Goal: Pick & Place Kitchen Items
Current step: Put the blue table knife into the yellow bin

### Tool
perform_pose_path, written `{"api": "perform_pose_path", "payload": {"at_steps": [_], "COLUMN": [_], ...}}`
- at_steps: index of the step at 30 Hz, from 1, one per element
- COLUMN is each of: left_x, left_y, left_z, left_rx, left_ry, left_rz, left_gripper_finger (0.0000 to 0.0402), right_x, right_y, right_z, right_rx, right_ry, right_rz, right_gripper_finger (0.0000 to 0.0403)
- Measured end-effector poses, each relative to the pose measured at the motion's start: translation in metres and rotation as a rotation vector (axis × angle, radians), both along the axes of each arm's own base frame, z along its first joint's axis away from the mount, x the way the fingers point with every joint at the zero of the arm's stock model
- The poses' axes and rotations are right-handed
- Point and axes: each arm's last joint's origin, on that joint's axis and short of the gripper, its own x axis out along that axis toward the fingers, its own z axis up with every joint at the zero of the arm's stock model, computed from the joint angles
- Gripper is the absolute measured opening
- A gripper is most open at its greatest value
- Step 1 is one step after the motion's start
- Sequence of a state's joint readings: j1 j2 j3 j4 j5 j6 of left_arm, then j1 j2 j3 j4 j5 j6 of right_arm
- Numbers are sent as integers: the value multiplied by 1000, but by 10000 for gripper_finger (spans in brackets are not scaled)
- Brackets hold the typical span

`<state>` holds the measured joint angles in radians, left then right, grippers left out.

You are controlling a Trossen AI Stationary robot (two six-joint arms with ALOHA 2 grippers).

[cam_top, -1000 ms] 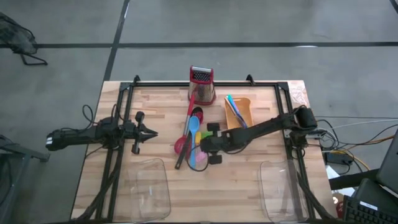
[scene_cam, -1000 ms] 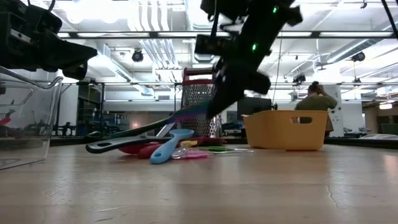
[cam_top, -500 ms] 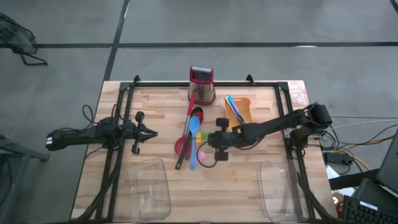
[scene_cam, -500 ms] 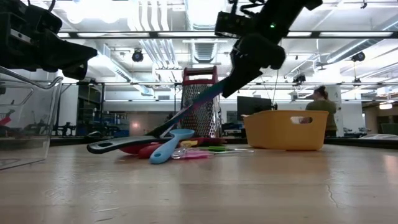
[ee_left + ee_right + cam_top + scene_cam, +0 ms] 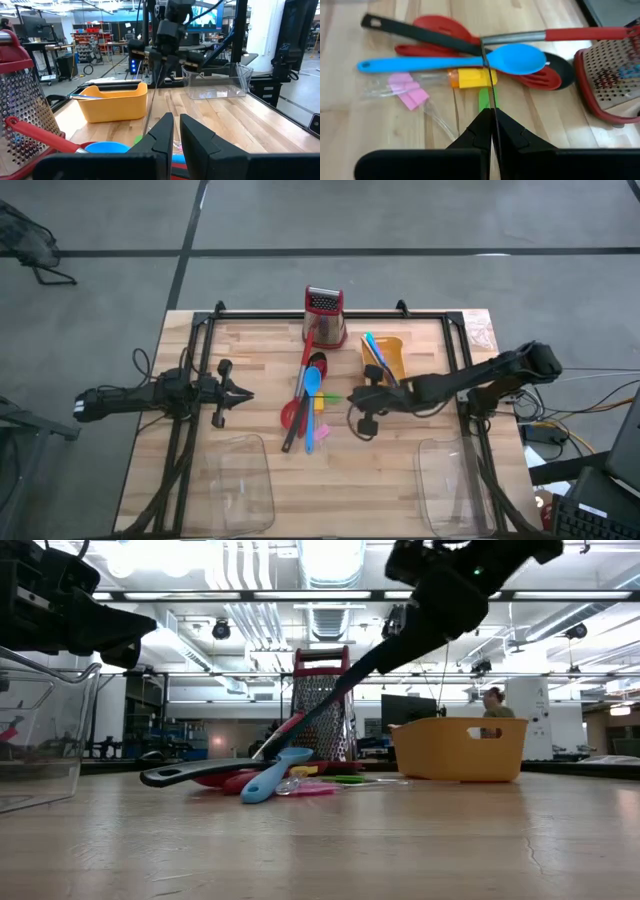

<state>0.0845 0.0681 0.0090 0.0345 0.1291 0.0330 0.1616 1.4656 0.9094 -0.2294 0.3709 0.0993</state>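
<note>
Wooden table [image 5: 250, 350]; glossy blue spoon [image 5: 455, 61] lies flat.

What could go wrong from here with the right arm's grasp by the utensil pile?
The right gripper pinches only the end of the thin stick, which may slip or pivot.
Its far tip crosses the blue spoon, so pulling could drag it toward the right arm.

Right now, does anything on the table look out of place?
Blue spoon, black ladle and red spatula lie crossed in a heap mid-table, right tool beside it shut on a thin stick; left tool waits apart.
</note>
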Motion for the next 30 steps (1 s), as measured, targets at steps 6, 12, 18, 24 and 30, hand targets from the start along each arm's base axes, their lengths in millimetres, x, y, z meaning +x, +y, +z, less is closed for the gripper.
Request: {"api": "perform_pose_path", "payload": {"at_steps": [6,12,18,24,30], "left_x": [0,0,0,0,0], "left_y": [0,0,0,0,0], "left_z": [0,0,0,0,0], "left_rx": [0,0,0,0,0], "left_ry": [0,0,0,0,0], "left_rz": [0,0,0,0,0], "left_gripper_finger": [39,39,39,39,39], "right_x": [-17,-25,-23,-13,-7], "right_y": [-3,-4,-4,-2,-2], "right_z": [3,-3,-10,-17,-29], "right_rx": [24,26,47,40,32], "right_ry": [-99,-145,-138,-162,-133], "right_rz": [-5,-17,-9,6,5], "right_gripper_finger": [7,7,8,9,19]}}
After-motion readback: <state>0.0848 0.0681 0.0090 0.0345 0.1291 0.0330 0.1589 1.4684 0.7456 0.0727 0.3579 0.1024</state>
